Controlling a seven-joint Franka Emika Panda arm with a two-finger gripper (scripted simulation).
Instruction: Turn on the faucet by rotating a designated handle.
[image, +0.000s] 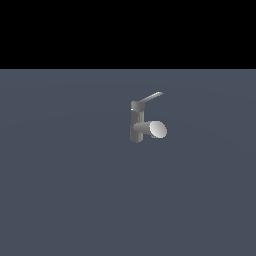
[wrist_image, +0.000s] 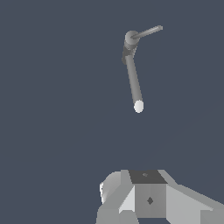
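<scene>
Exterior view shows the faucet (image: 136, 125), a small grey metallic tap with an upright cylindrical body, standing alone slightly right of the middle of the floor (image: 60, 190); its short thick spout (image: 152, 129) ends in a pale round face, and the handle (image: 150, 97), a thin flat light-grey bar, slants up to the right from the top. Nothing stands near it. Wrist view shows the gripper (wrist_image: 148, 199) well apart from the faucet; whether its fingers are parted I cannot tell. Plain blue-grey floor, black band beyond
</scene>
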